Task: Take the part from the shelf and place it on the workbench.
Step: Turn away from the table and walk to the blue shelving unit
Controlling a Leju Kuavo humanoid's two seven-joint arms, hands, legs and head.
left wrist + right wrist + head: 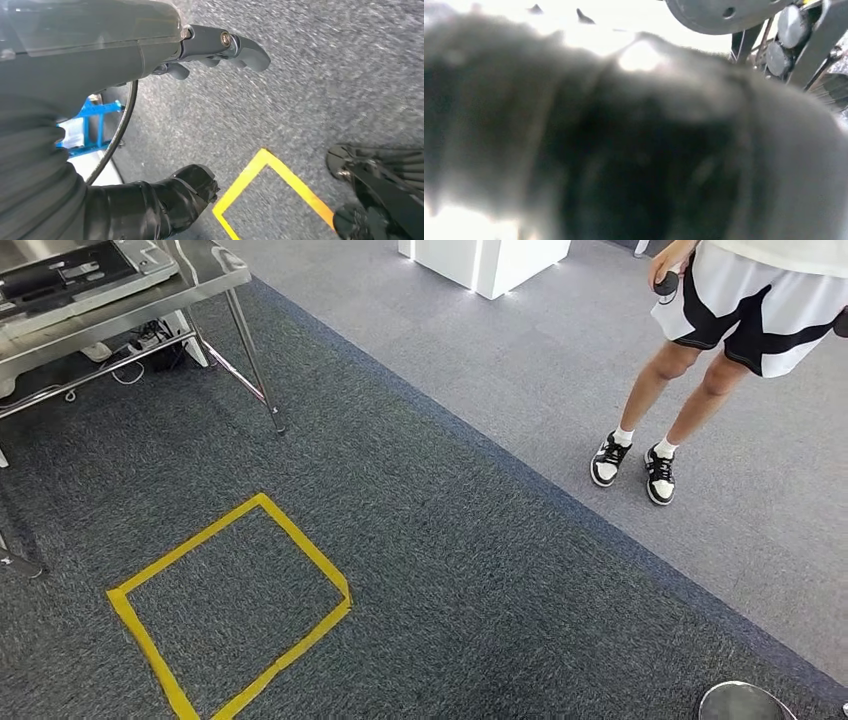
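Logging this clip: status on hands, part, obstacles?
Left robot hand holds nothing, fingers curled. Right robot hand blurred, unreadable. Part unseen. Yellow tape square on carpet; person standing right.

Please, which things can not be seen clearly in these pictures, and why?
- Right hand: right wrist view, a blurred grey mass; open or shut unclear.
- Left hand: left wrist view, mostly hidden behind its own cover.
- Person: head view, cut off by the top edge.

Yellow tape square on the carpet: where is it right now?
In the head view the yellow tape square lies on the dark carpet at lower left, below the metal workbench, and well left of the person's sneakers.
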